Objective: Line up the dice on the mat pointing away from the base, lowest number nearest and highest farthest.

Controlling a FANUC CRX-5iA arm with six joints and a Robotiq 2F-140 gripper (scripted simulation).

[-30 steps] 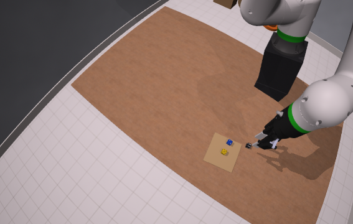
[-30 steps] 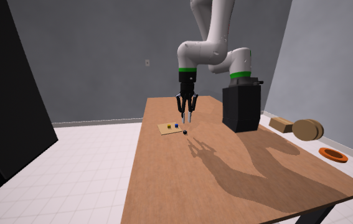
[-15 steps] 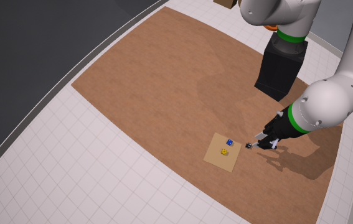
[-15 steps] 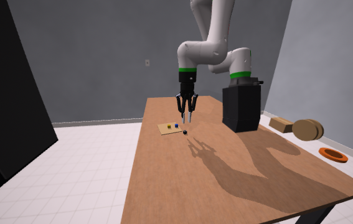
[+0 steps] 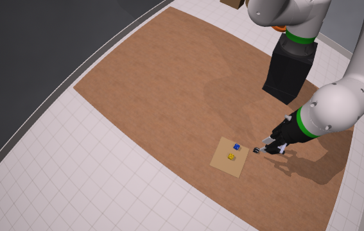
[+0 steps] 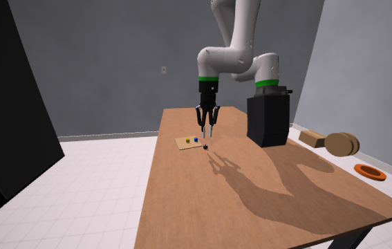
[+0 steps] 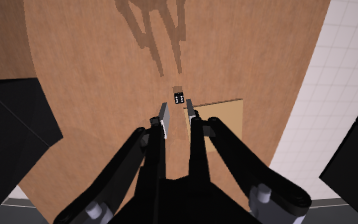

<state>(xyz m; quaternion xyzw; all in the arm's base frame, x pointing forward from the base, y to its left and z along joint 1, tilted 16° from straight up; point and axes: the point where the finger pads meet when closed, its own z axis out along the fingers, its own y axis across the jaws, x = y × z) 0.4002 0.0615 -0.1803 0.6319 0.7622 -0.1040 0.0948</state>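
The tan mat [image 5: 233,168] [image 6: 182,145] [image 7: 230,117] lies flat on the table. A blue die [image 5: 236,146] [image 6: 196,140] and a yellow die [image 5: 231,156] [image 6: 187,140] sit apart on it, the blue one nearer the base. Both are hidden in the wrist view. A black die [image 5: 256,150] [image 6: 205,146] [image 7: 178,98] with white pips, seemingly six on top, lies on the table just off a mat corner. My gripper [image 5: 262,145] [image 6: 207,136] [image 7: 177,108] is open with a narrow gap, empty, pointing down above the table near the black die. The blue and yellow pips are too small to read.
The robot's black base [image 5: 286,74] [image 6: 268,121] stands at the table's edge. Beyond that edge are a brown block [image 6: 312,138], brown round discs [image 6: 341,144] and an orange ring [image 6: 359,169]. Shadows of the arm fall on the brown table [image 5: 156,80] [image 6: 182,194].
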